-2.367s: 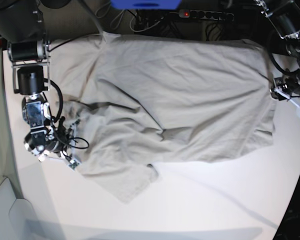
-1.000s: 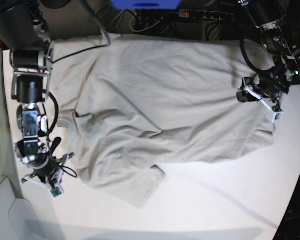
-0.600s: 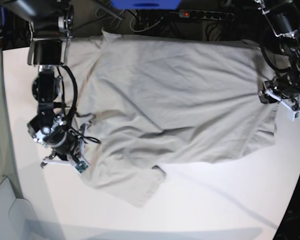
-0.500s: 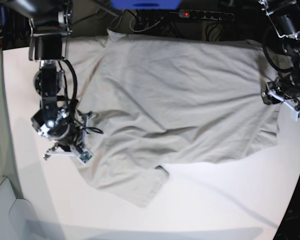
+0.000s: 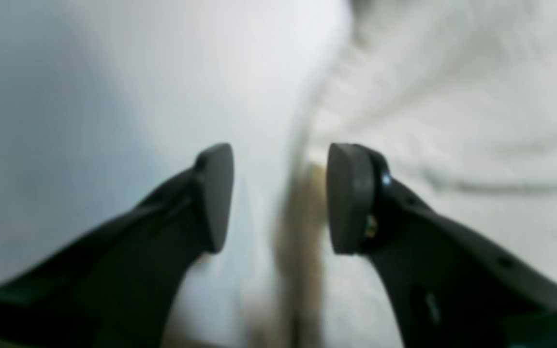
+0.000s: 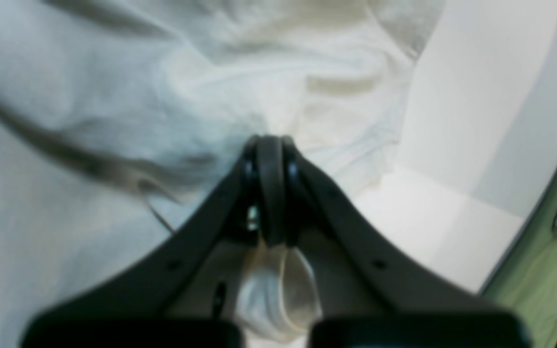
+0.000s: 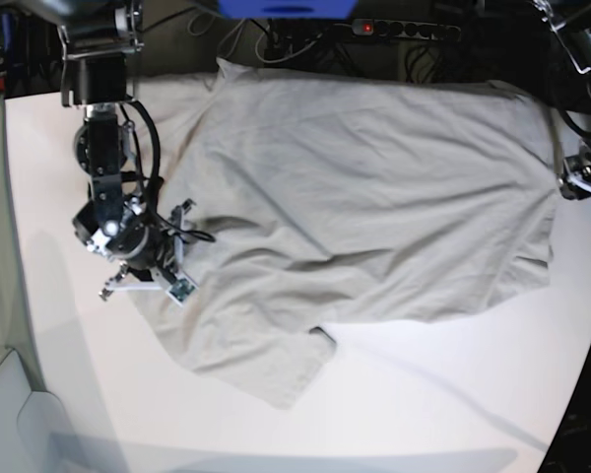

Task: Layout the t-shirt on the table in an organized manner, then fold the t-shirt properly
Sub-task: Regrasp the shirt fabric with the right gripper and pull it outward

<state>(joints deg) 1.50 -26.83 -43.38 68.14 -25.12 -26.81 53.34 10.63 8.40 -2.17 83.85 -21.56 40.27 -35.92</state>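
The light grey-beige t-shirt [image 7: 355, 187] lies spread and wrinkled over the far half of the white table [image 7: 424, 394], with one sleeve [image 7: 266, 360] pointing toward the near edge. My right gripper [image 7: 163, 281] sits at the shirt's left edge. In the right wrist view this gripper [image 6: 270, 193] is shut on a fold of the t-shirt [image 6: 114, 96], and cloth bunches behind its fingertips. My left gripper [image 7: 583, 182] is at the shirt's right edge. In the left wrist view it [image 5: 278, 198] stands open astride the edge of the t-shirt [image 5: 452, 96], with bare table [image 5: 90, 96] to the left.
A black power strip [image 7: 404, 30], cables and a blue object [image 7: 286, 8] lie beyond the table's far edge. A pale grey bin [image 7: 10, 414] stands at the lower left. The table's near edge curves away at the lower right [image 7: 561, 414].
My right gripper has moved up and to the right along the shirt's left edge, shifting that side of the cloth. The left gripper has moved outward toward the right edge of the view.
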